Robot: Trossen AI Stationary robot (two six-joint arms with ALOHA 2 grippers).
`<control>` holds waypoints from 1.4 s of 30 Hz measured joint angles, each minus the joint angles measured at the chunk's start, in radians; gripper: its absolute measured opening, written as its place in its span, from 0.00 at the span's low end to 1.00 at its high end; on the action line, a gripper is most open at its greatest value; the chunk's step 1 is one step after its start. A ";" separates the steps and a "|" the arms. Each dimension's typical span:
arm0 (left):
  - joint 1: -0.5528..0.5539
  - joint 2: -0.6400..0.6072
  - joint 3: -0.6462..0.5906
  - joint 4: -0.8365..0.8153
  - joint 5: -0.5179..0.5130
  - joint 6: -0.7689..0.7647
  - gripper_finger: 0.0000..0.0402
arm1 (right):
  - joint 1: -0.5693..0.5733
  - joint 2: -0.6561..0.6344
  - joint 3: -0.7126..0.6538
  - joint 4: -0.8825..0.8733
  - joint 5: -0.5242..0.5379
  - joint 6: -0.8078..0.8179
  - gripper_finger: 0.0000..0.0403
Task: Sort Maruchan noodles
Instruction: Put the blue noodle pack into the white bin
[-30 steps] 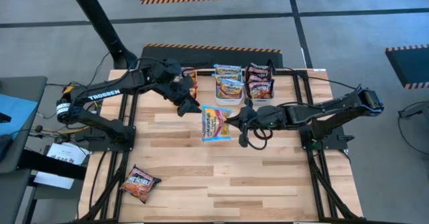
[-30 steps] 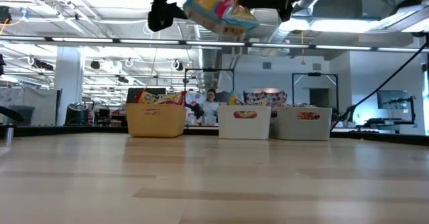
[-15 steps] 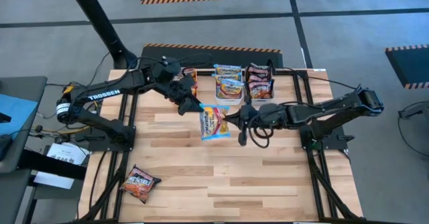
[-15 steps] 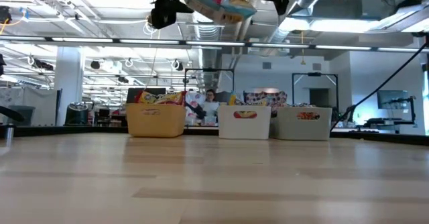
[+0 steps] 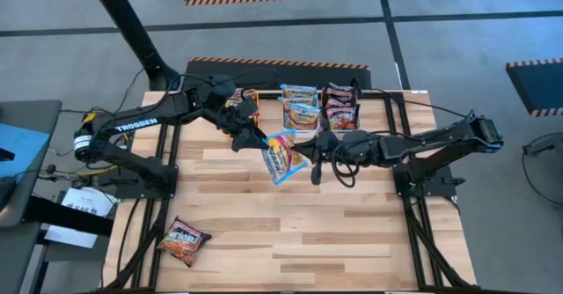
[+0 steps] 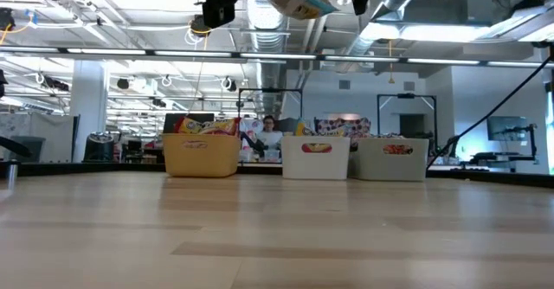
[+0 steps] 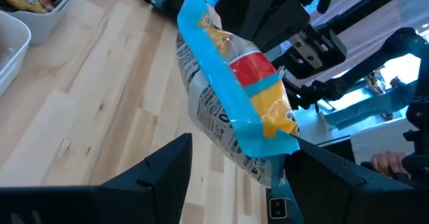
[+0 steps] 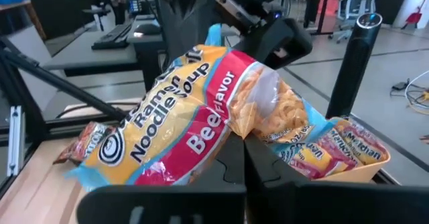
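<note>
Right gripper (image 5: 303, 156): clamped shut on your blue-edged noodle packet (image 5: 283, 156), raised above mid-surface, just before the bins.
Left gripper (image 5: 253, 139): partly open, empty, beside the packet.
Risk: the pinch catches one edge only; you could lose it mid-handover.
Bins: orange bin (image 6: 201, 156), white bin (image 6: 316, 157) and grey bin (image 6: 394, 159) each hold packets.
Stray: one packet (image 5: 183, 239) near the surface's front-left corner.

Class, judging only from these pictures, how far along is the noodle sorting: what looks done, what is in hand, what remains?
Done: packets already lie in the orange bin, white bin and grey bin at the table's far edge. In hand: the right gripper is shut on a blue-edged beef packet held above the table, with the open left gripper close beside it. Left: one dark red packet lies near the front left corner.
</note>
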 joint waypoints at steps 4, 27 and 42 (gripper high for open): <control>0.000 0.000 0.000 0.011 -0.001 -0.001 0.51 | 0.000 0.016 0.000 0.008 0.017 0.008 0.01; 0.001 0.000 -0.001 0.041 -0.041 0.131 0.00 | 0.002 0.101 0.058 -0.060 0.031 0.008 0.02; 0.000 0.001 -0.001 -0.032 -0.039 0.180 0.00 | -0.020 0.100 0.058 -0.090 0.035 0.079 0.22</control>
